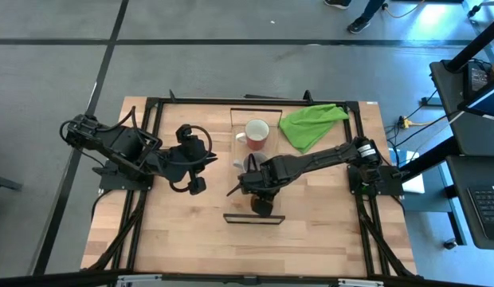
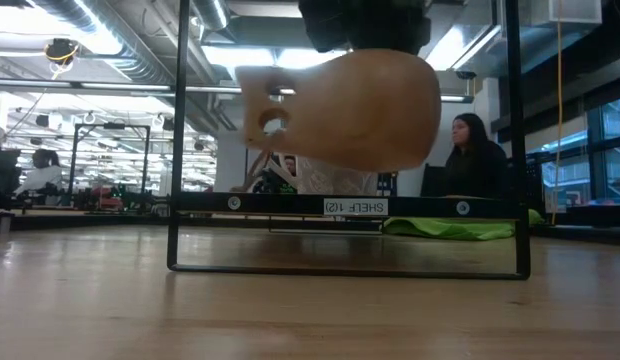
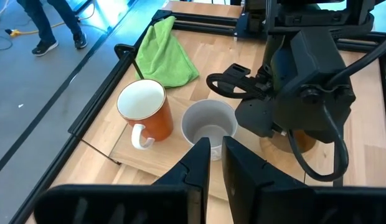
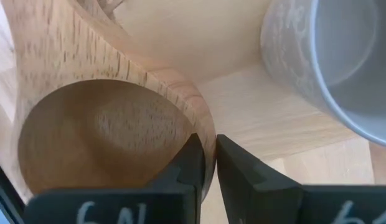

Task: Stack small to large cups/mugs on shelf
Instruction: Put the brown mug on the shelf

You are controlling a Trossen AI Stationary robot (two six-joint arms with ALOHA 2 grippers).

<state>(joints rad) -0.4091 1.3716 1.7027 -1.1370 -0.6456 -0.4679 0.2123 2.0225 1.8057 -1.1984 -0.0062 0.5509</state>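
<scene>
The shelf [image 1: 267, 179] is a long narrow board that runs from the table's far side toward its near side. The red mug [image 1: 257, 134] stands upright on its far part, and the grey mug [image 3: 208, 124] stands upright just nearer. My right gripper [image 1: 261, 206] is over the shelf's near end, shut on the small tan wooden cup [image 2: 340, 110]. My left gripper [image 1: 197, 185] is shut and empty, left of the shelf. My right gripper pinches the wooden cup's rim wall [image 4: 207, 163], one finger inside the bowl [image 4: 188, 165] and one outside [image 4: 236, 168]. It comes from above, pointing down. The cup hangs tilted and lifted clear above the shelf [image 2: 290, 203], with its handle [image 2: 262, 112] sticking out sideways.
A bright green cloth [image 1: 311, 125] lies at the table's far right, beside the shelf. A black frame [image 1: 151, 143] runs along the table's edges. A person [image 2: 478, 155] sits in the room behind the table.
</scene>
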